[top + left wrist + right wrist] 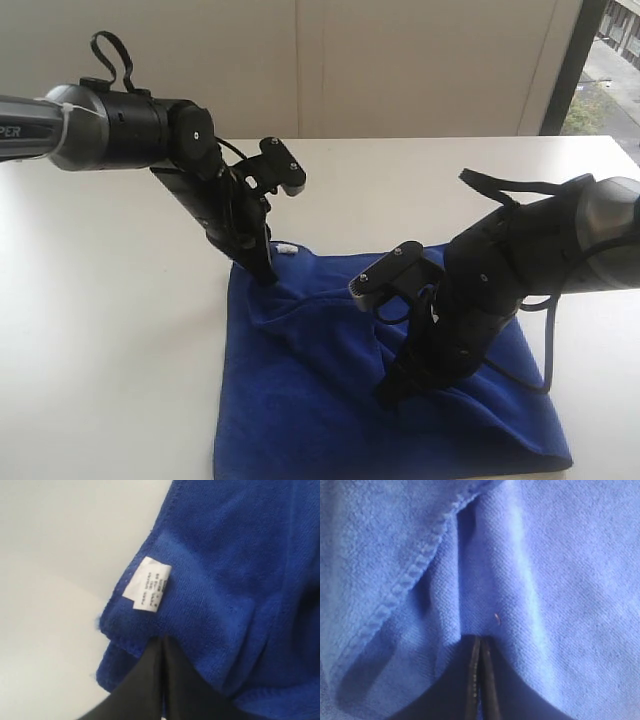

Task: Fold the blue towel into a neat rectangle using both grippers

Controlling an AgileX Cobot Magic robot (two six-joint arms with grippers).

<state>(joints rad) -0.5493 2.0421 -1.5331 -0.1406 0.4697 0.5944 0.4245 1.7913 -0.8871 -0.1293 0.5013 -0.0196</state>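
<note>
The blue towel (pixel 300 410), a deep royal-blue soft microfibre cloth with stitched edges, lay spread on the plain white table (pixel 100 350). Its nearest edge ran out of the exterior view's lower border. Its surface was rumpled, with soft ridges crossing the middle.

A little further in, on the right half of the cloth, the right tool (pixel 388 393) pointed steeply down into the fabric. It was a black pincer on a dark grey arm with looping black cables. Its jaws were clenched. The right wrist view showed the black fingertips (pixel 465 680) pressed together, with the cloth puckered into folds that met at their tips, and a stitched hem (pixel 405 580) crossed just beside them.

Further back, the left tool (pixel 265 272), a matching black pincer, came down on the towel's far left corner. It too was clenched, its fingers (pixel 142 680) closed on the doubled hem at that corner. A small white printed tag (pixel 151 585) sat on the cloth just beyond the grip.

Behind the towel the table ran bare to a pale wall (pixel 400 60), with a window (pixel 610 60) at the far right.
</note>
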